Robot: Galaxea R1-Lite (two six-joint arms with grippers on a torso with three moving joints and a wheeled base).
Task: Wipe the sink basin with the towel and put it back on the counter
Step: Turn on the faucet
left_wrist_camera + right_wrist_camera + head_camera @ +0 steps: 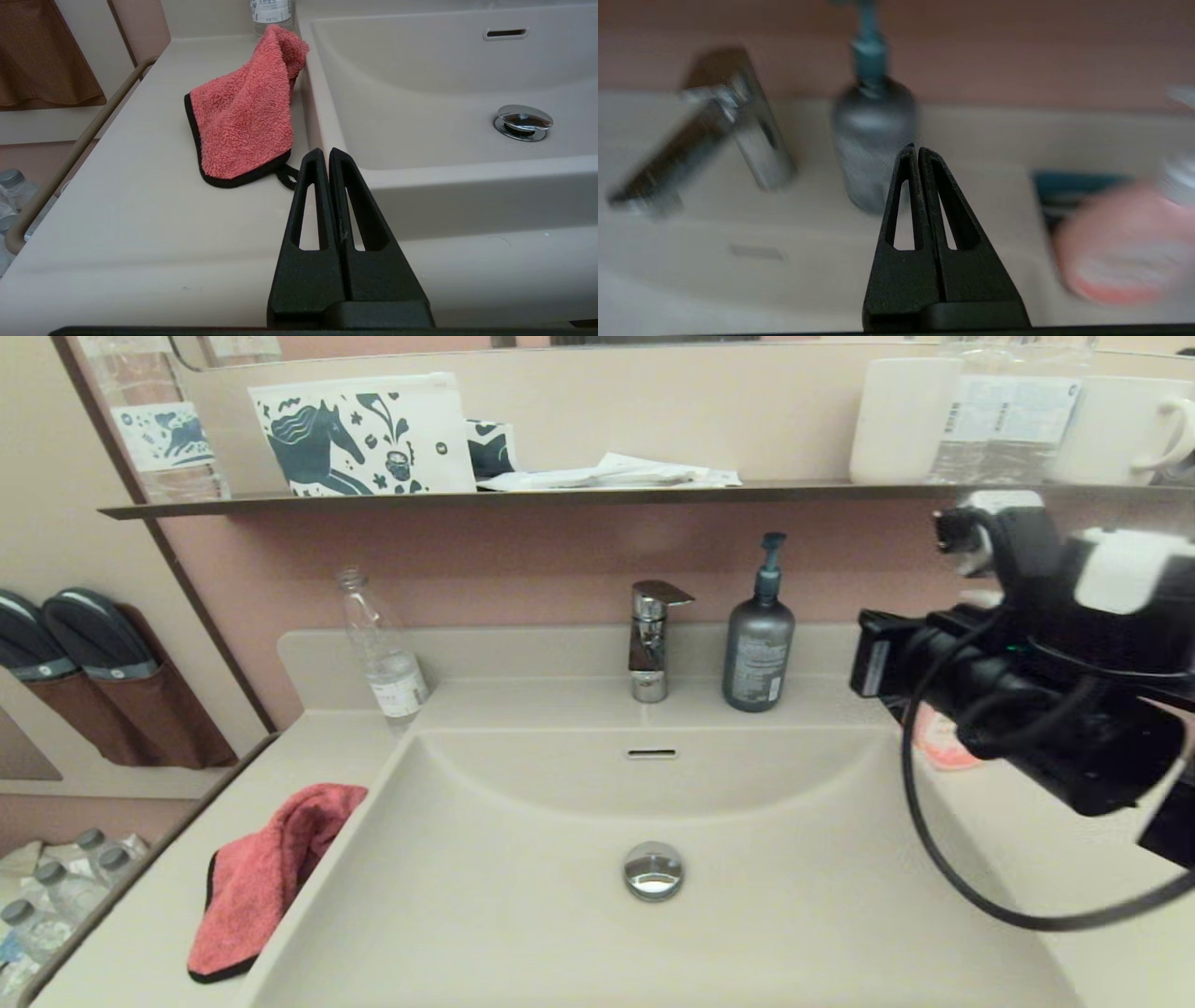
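I see the towel (266, 873) lying on the surface (140, 933) left of the basin (653, 915), its upper end touching the basin's rim. Behind the basin stand the tap (651, 639) and, to its right, a pump bottle (758, 639). A bottle (383, 653) stands at the back left corner. A shelf (560, 497) runs above.
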